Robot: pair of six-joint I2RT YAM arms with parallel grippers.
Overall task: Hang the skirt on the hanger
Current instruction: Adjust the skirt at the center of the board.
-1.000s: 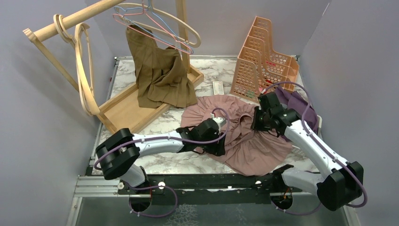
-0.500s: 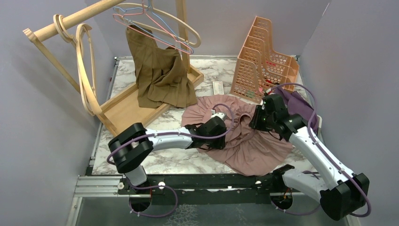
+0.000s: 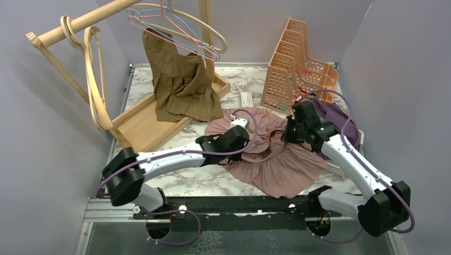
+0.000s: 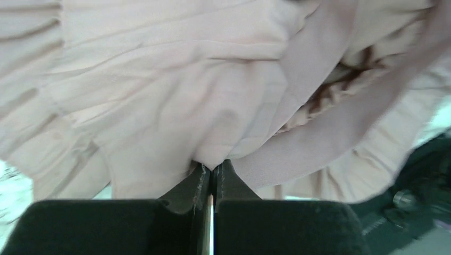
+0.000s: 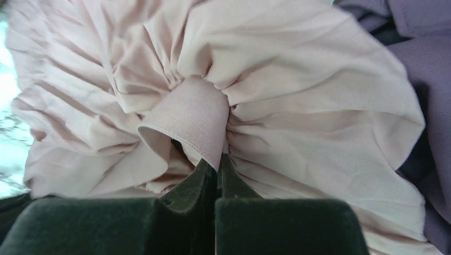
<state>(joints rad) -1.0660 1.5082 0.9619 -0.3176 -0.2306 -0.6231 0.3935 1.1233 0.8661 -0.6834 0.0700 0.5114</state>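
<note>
Two grippers, both clamped on the same pink skirt [image 3: 276,162]. The left gripper [image 4: 213,169] has its jaws pinched together on a fold of the fabric. The right gripper [image 5: 217,159] is nipping the elastic waistband [image 5: 186,119] where it bunches up. The skirt's lying crumpled on the marble counter [image 3: 186,183], front right, just beside a purple garment [image 3: 340,117]. Behind them is an orange file organizer [image 3: 298,64]. The little white thing [image 3: 246,98] next to it has markings too small to read. Over on the left, a brown skirt [image 3: 183,87] hangs from wire hangers [image 3: 181,26] on a wooden rail [image 3: 80,24], above a wooden tray [image 3: 139,125]. A wooden hanger [image 3: 95,79] dangles further along.
</note>
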